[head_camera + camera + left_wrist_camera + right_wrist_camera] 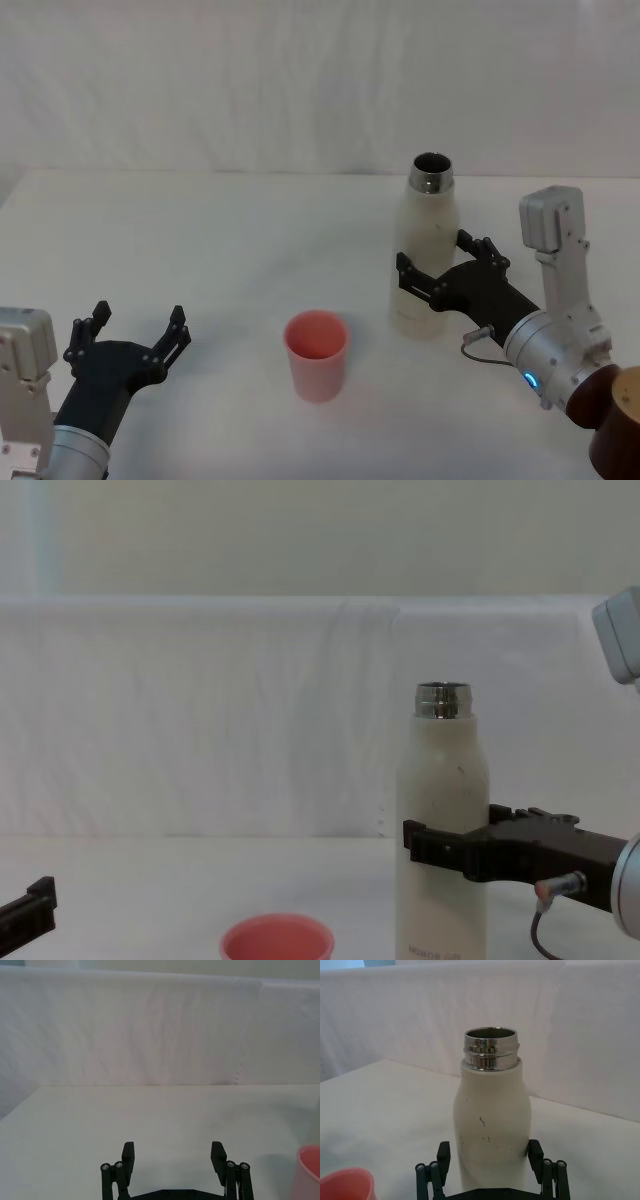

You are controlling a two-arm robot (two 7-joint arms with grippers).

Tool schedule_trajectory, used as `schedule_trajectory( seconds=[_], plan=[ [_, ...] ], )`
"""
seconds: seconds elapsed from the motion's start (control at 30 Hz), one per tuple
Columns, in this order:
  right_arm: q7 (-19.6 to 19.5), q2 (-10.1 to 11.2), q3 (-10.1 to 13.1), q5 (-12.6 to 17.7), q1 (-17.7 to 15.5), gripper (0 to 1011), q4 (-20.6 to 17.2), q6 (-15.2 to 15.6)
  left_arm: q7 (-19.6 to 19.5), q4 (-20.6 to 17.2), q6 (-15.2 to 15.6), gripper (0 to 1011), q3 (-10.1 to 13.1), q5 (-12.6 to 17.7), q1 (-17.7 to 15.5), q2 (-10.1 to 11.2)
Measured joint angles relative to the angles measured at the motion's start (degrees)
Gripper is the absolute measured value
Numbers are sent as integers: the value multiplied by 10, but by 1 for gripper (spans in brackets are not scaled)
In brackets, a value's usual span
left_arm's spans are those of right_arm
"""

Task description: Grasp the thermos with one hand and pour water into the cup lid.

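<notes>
Right hand (432, 266) fingers flanking upright thermos (428, 250) (uncapped), mid-body

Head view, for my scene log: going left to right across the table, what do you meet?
Left pincer, open and idle → cup lid → thermos, standing between the right pincer's fingers.

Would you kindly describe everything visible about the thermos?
The thermos is a tall, cream-white matte bottle with rounded shoulders and a shiny steel threaded neck, uncapped and open. Small dark scuffs mark its body and grey lettering sits near its base. It stands upright on the white table, to the right of the pink cup lid. The right gripper brackets its mid-body.
</notes>
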Motion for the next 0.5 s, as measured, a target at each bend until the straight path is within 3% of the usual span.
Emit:
schedule_trajectory(
  seconds=[0.5],
  plan=[
    [-8, -12, -1, -13, 10, 1002, 10, 0, 0, 0, 0, 1001, 0, 0, 0, 0]
  ],
)
